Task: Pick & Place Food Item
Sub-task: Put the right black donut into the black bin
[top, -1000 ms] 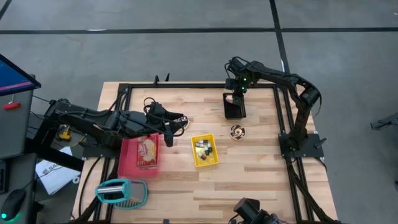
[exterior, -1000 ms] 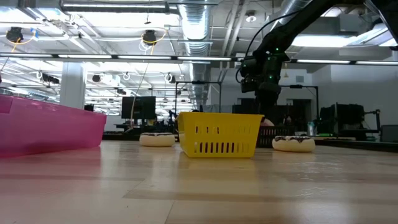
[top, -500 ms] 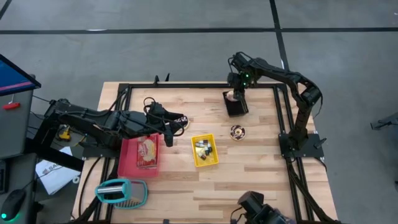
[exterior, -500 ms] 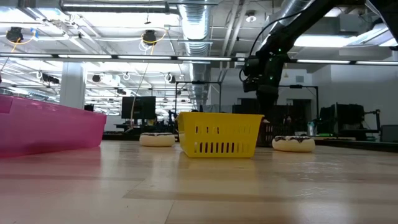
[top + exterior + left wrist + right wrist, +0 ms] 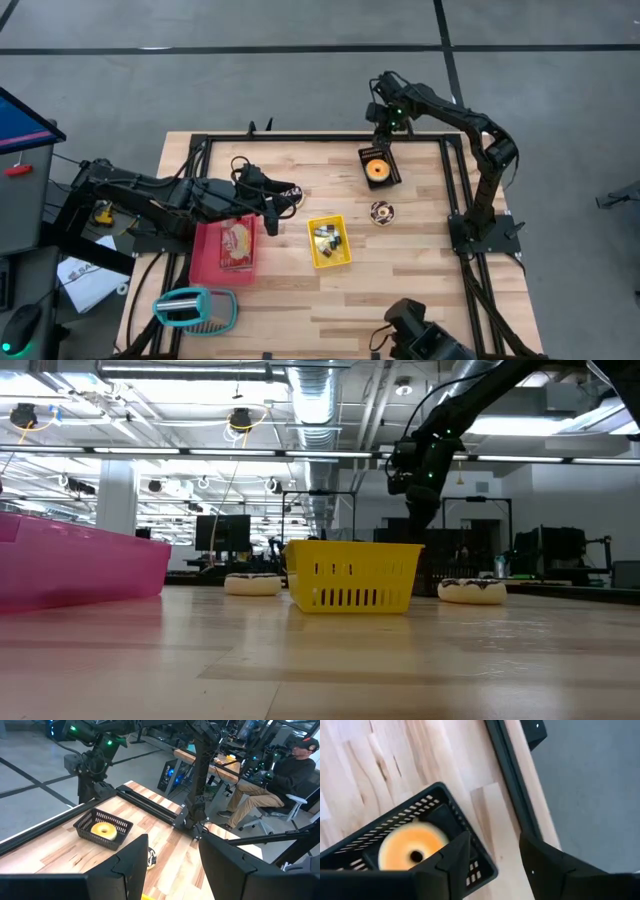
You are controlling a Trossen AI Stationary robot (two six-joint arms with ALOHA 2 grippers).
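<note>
An orange-glazed doughnut (image 5: 376,169) was seen lying inside a black mesh basket (image 5: 388,174) at the far side of the wooden table (image 5: 400,280). The right gripper (image 5: 378,127) was held above the basket's far edge, fingers apart and empty. The left gripper (image 5: 292,196) was stationed near a pink bin (image 5: 205,262), fingers apart with nothing between them. A chocolate-iced doughnut (image 5: 382,211) and a yellow basket (image 5: 329,259) were set nearby.
</note>
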